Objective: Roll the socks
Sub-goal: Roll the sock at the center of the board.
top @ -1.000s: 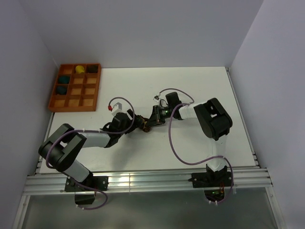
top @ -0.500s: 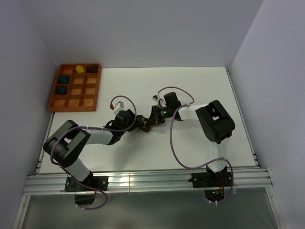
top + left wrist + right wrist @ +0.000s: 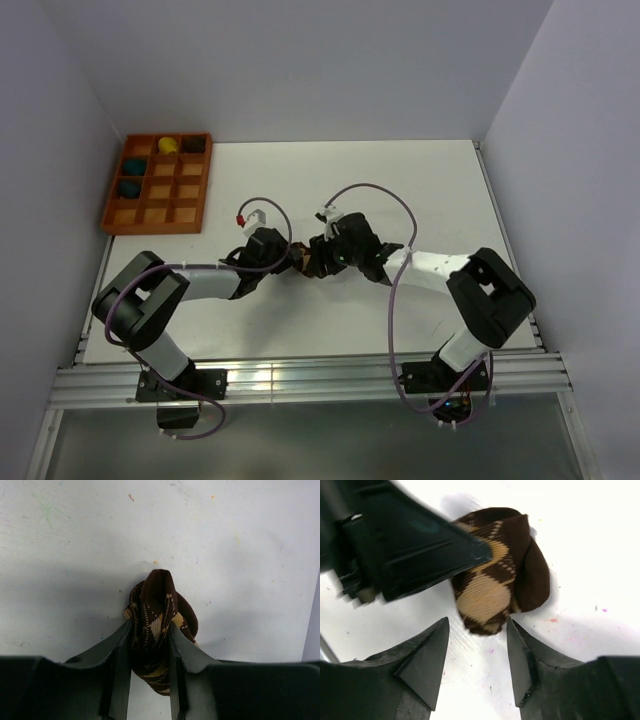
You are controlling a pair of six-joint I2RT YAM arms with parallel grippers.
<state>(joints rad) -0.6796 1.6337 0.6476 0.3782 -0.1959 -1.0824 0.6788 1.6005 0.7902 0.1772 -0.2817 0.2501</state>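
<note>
A brown and tan patterned sock, bunched into a roll (image 3: 306,262), lies on the white table near its middle. My left gripper (image 3: 292,259) is shut on the sock (image 3: 155,625), its two fingers pinching the bundle from both sides. My right gripper (image 3: 322,256) is open just right of the roll. In the right wrist view the sock (image 3: 495,592) lies just beyond the right fingertips (image 3: 476,630), not between them, and the left gripper's black finger (image 3: 415,550) presses on the sock's left side.
An orange wooden tray (image 3: 158,184) with many compartments stands at the back left; it holds two teal rolls (image 3: 132,175), a yellow one (image 3: 167,146) and a dark one (image 3: 193,144). White walls enclose the table.
The right arm has swung its elbow out to the right and lower, and its gripper now meets the sock from the right. The left gripper has shifted slightly right, and closed on the sock.
</note>
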